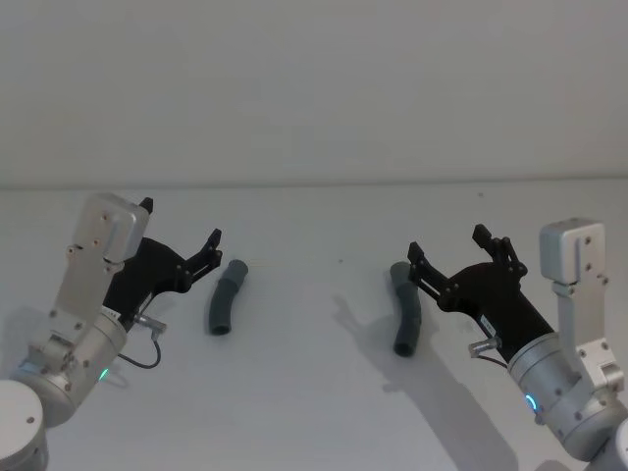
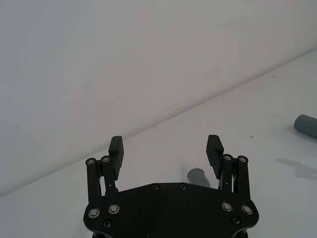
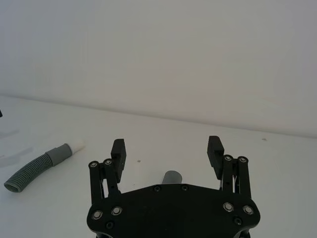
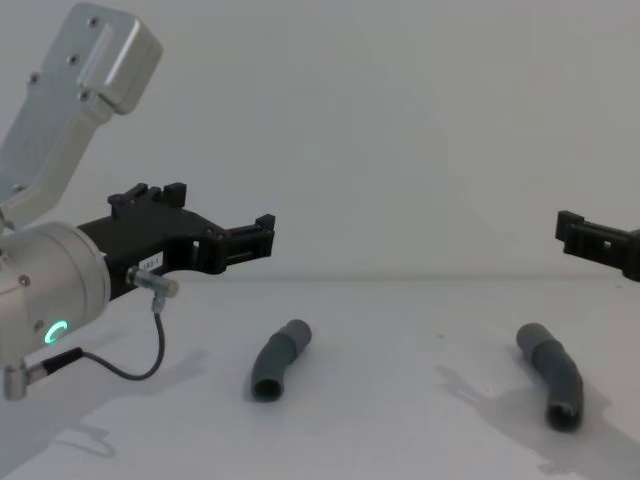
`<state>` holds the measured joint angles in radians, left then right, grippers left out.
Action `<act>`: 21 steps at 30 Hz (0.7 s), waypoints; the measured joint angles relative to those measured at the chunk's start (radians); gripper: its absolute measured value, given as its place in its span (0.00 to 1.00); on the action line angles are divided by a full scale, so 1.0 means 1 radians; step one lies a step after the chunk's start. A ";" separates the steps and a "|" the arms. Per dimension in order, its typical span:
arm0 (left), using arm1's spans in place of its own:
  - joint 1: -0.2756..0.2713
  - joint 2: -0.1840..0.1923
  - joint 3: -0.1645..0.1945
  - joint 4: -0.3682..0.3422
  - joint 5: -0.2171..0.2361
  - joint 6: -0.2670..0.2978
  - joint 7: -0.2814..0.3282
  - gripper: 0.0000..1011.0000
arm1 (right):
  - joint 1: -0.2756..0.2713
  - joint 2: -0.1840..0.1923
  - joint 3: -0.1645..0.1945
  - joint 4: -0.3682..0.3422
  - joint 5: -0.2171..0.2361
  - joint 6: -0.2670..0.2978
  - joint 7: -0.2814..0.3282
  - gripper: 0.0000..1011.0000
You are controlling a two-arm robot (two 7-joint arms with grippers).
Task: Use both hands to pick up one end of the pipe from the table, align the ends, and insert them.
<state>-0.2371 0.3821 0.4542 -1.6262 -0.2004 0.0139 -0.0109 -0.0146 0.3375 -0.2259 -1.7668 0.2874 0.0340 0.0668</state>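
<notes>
Two bent grey lengths of pipe lay apart on the white counter (image 1: 314,402): the left pipe piece (image 1: 225,297) and the right pipe piece (image 1: 405,310), neither lifted. From the right wrist we saw the farther piece end in a smooth collar (image 3: 60,153) and a white tip (image 3: 77,146), with a ribbed stretch (image 3: 25,174) behind them.

We judged both pieces light and small. The ribbed part would likely flex under a squeeze, and the round plastic could roll or slip between toothed fingers. The firmer collar near each mating end looked the better place to grip, leaving the tip and the open socket free to meet.

The left end effector (image 1: 182,224) hung above the counter just beside the left pipe piece, its fingers spread wide and holding nothing. The right end effector (image 1: 448,242) was likewise spread and empty, raised over the far end of the right pipe piece, whose grey end showed between its fingers from the wrist.
</notes>
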 joint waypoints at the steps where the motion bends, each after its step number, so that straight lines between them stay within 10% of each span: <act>1: 0.000 0.000 0.000 0.000 0.000 0.000 0.000 0.99 | 0.000 0.000 0.000 0.000 0.000 0.000 0.000 0.99; 21: 0.000 0.000 0.000 0.000 0.000 0.000 0.000 0.99 | 0.000 0.000 0.000 0.000 0.000 0.000 0.000 0.99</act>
<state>-0.2372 0.3821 0.4542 -1.6262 -0.2004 0.0139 -0.0109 -0.0146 0.3375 -0.2258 -1.7668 0.2874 0.0340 0.0668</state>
